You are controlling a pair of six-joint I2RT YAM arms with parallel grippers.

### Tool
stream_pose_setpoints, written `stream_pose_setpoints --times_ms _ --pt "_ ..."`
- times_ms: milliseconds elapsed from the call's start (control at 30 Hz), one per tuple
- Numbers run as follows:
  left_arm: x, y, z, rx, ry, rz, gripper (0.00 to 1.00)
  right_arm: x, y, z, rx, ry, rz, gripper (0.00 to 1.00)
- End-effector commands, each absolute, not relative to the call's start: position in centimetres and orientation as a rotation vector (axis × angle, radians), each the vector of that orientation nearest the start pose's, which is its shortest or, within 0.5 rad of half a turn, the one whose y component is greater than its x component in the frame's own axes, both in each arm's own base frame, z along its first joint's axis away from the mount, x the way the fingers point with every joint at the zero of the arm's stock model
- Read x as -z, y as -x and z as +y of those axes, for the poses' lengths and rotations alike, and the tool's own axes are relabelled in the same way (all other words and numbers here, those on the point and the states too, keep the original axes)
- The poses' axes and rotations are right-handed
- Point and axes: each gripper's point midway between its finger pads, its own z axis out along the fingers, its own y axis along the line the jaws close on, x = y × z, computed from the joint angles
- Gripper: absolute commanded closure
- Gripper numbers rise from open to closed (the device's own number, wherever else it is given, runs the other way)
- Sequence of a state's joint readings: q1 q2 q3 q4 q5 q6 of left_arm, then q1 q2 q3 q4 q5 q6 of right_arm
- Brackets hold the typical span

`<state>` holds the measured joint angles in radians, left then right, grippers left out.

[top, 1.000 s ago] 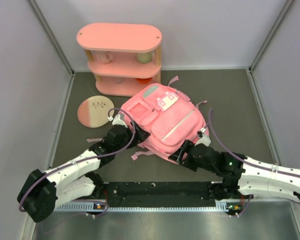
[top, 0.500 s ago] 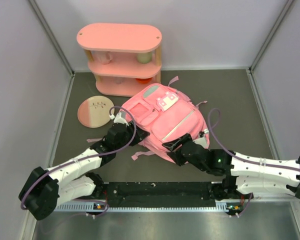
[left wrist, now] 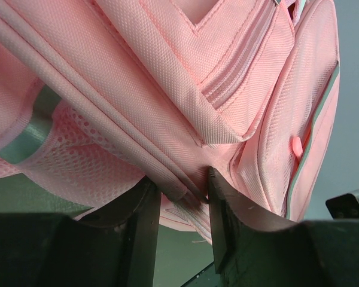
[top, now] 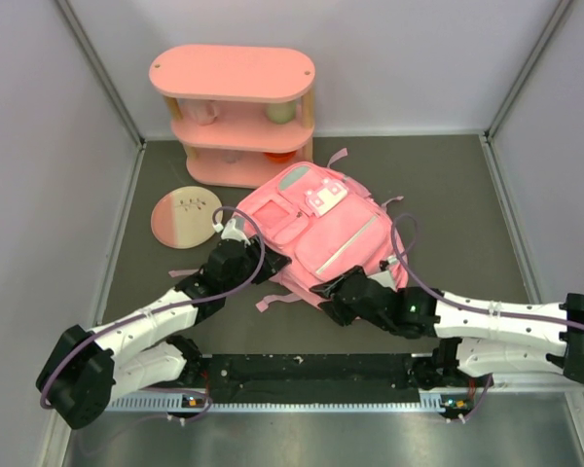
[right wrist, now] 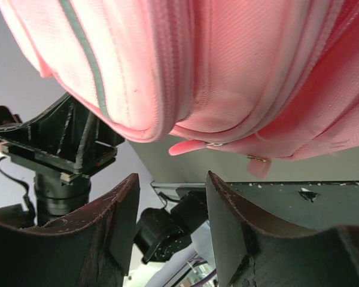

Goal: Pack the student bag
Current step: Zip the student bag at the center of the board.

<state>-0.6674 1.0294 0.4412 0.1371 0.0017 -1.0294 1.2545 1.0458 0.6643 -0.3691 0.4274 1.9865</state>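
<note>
**Student bag** (top: 316, 229): pink and soft, laid flat at the middle of the dark table (top: 457, 185). The front pockets and white buckle flap are turned upward, and loose straps are spread at its near-left and far edges.

**Left gripper** (left wrist: 181, 179): placed at the bag's left side. The jaws are drawn narrow, and a ridge of pink piping and fabric is pinched between the two fingers. A mesh panel and a grey strip are seen to the left of the grip.

**Right gripper** (right wrist: 172, 179): set low at the bag's near edge. The jaws are held partly apart and nothing is caught between them. The bag's rounded edge is seen just beyond the fingertips, and a pink zip pull (right wrist: 188, 146) is seen over the gap, untouched.

**Pink three-tier shelf** (top: 234, 107): stood at the back of the table, just behind the bag.

**Round pink-and-cream disc** (top: 185, 216): laid near the bag's left.
</note>
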Motion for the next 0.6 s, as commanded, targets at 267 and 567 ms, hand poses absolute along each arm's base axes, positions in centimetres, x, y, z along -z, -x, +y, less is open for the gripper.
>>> stream_pose_setpoints --times_ms 267,567 --pt "-15.2 -24.0 -24.8 1.150 0.322 2.075 0.62 -15.3 -16.0 30.8 -1.109 -1.306 2.212 0.54" --pt "-14.8 -23.8 -24.9 1.166 0.323 2.081 0.65 -14.1 -17.6 30.2 -1.047 -1.338 2.203 0.58"
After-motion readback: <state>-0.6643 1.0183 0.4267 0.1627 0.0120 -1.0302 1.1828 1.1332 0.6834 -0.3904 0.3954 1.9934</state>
